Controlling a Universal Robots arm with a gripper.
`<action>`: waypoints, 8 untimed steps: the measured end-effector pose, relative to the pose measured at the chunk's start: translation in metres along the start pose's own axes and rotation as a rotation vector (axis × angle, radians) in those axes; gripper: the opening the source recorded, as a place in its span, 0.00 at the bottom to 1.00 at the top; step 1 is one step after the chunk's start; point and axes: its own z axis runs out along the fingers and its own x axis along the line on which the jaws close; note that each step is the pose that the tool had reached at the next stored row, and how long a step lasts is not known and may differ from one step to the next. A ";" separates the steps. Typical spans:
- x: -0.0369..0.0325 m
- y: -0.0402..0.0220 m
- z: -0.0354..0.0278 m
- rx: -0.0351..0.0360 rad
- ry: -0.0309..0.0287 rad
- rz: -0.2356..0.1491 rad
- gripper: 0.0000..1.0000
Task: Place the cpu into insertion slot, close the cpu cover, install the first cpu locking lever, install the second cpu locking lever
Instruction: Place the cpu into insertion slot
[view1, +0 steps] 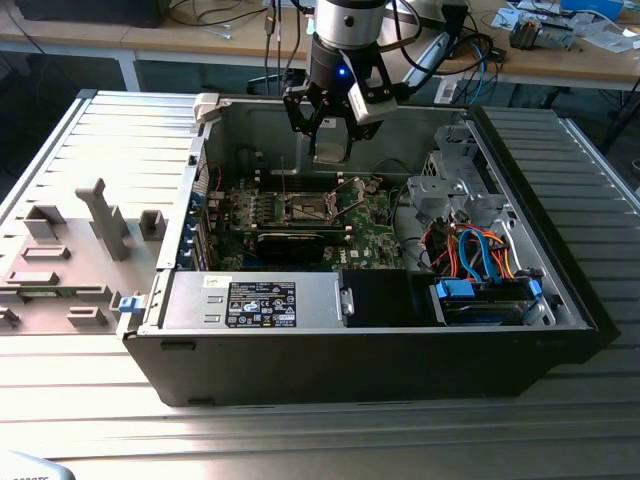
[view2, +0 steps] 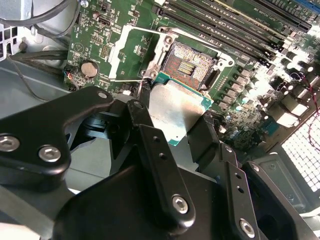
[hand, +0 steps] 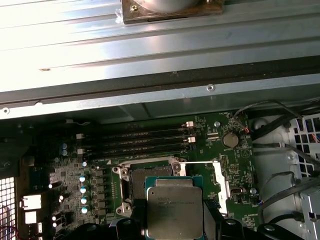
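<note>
**Cpu up in the jaws, insertion slot open below**

Pinching the cpu (view2: 177, 112) by two opposite edges, with the jaws narrowed hard onto it and its pale metal top plain in both wrist views. Holding it above the insertion slot (view2: 192, 65), apart from it, not yet seated. Looking into the insertion slot now: bare, contact field exposed inside a silvery rim. Just beside the insertion slot, finding the cpu cover (view2: 117, 50) swung open, with green motherboard (view2: 95, 30) showing through its square window. Beyond the insertion slot, picking out long black memory slots (hand: 150, 140) in parallel rows. Farther again from the insertion slot, catching the grey wall of the computer case (hand: 125, 112), and past that the ribbed table (view1: 300, 440).
</note>
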 end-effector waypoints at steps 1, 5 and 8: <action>0.0000 0.0000 0.0000 0.0000 -0.0001 0.000 0.54; 0.0000 0.0000 0.0002 0.0000 -0.0003 0.003 0.54; 0.0000 0.0000 0.0003 -0.0001 -0.0005 0.006 0.54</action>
